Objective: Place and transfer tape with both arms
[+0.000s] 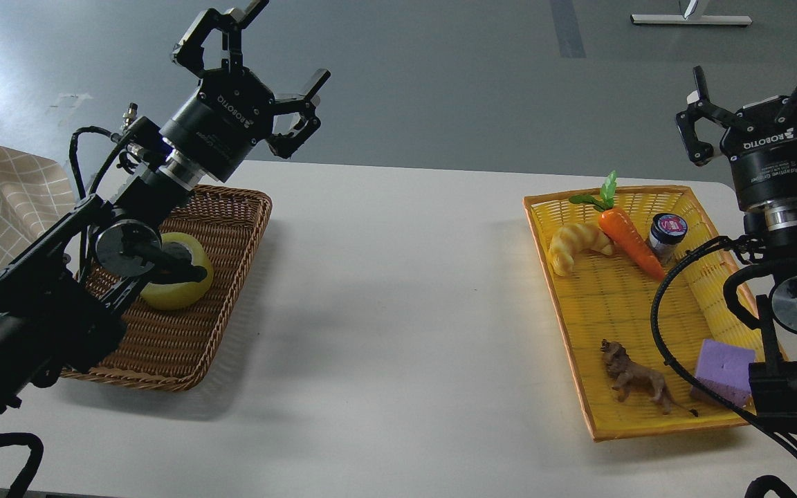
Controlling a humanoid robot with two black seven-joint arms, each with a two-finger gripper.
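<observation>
The yellow tape roll [180,290] lies flat in the brown wicker basket [212,277] at the left of the white table. My left arm crosses in front of it and hides most of its top. My left gripper [260,59] is open and empty, held high above the basket's far edge, fingers spread and pointing up and away. My right gripper [762,76] is open and empty, raised above the far right corner of the yellow tray [578,311], well apart from the tape.
The yellow tray holds a croissant [575,245], a toy carrot [627,238], a small dark jar with a pink lid [666,235], a brown animal figure [637,380] and a purple block [724,370]. A checked cloth [4,221] lies off the table's left edge.
</observation>
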